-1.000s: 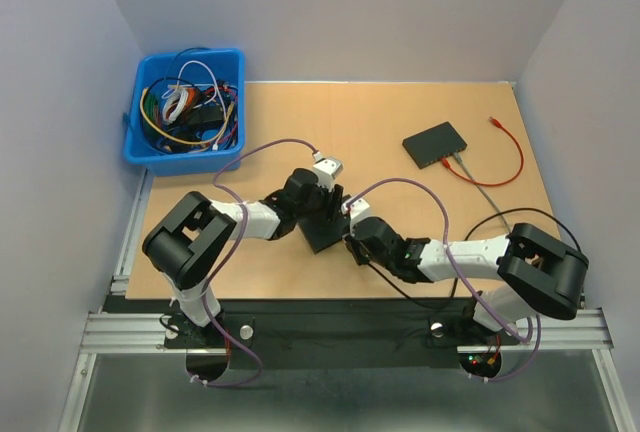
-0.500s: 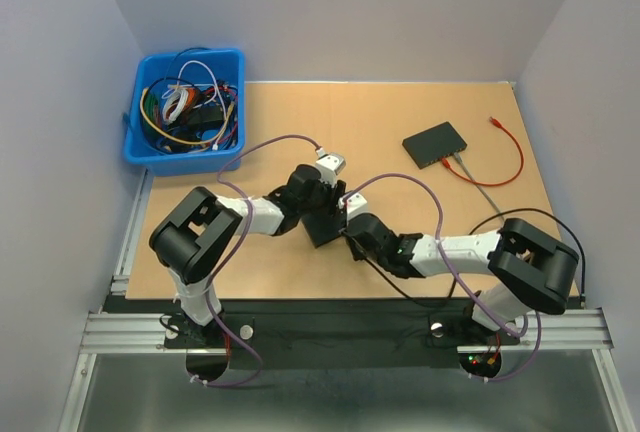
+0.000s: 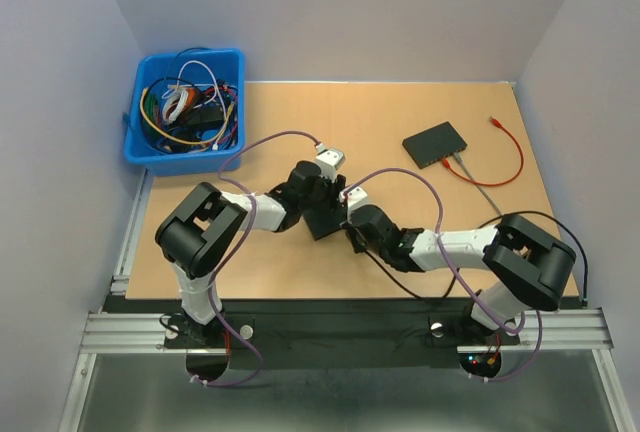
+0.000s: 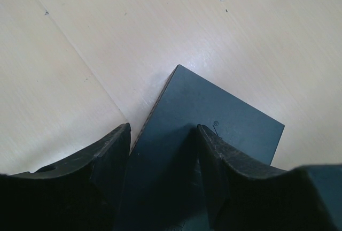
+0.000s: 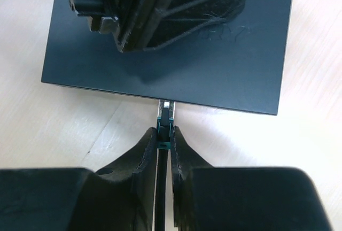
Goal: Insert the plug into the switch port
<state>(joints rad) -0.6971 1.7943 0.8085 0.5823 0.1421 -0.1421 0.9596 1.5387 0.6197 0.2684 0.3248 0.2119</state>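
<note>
Right wrist: plug [image 5: 165, 120] pinched in right hand [image 5: 164, 144], tip at switch [image 5: 224, 76] edge.

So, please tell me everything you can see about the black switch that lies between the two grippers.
The black switch is a flat rectangular box with a smooth, matte top, lying flat on the light wooden table near its middle. The left gripper is at it, one finger over its top. At its front edge the plug, pinched by the right gripper, meets the switch; the ports themselves are hidden. A second, similar switch lies farther back.
</note>
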